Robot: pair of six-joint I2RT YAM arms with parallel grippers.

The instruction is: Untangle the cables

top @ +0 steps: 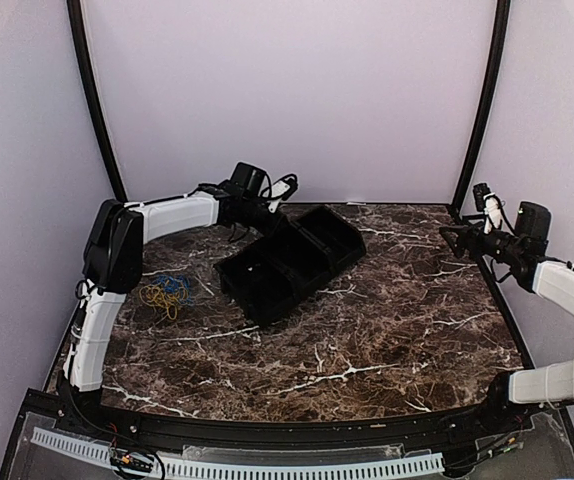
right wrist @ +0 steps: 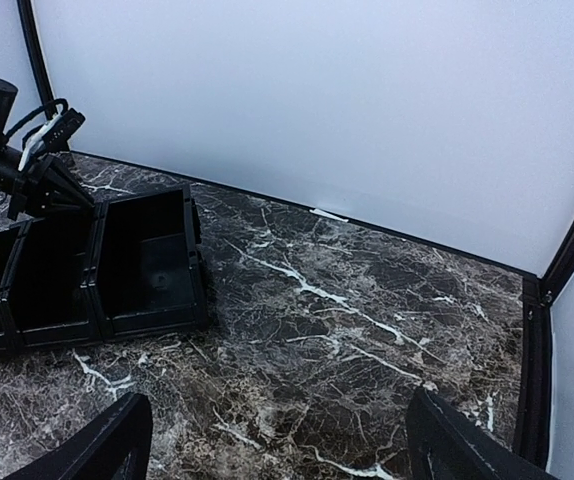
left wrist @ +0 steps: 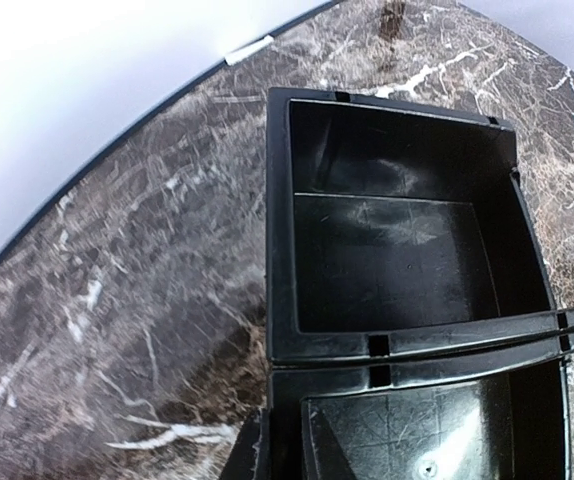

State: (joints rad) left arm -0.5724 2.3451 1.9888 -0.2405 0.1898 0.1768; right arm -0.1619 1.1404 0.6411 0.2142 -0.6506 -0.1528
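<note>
— Top external: where are the cables (top: 165,290) found?
— Heaped on the table (top: 387,320), left of the tray (top: 252,285), untouched. The tray's wall is seemingly pinched by the left gripper (top: 272,215), probably for repositioning; the right gripper (right wrist: 282,450) is held spread, empty.

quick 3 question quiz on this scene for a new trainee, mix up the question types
1. Where do the cables lie? A: in the tray. B: on the table, by the left arm.
2. True or false: the right hand is open.
3. How many compartments has the tray?
Key: 1 B; 2 true; 3 three.
</note>
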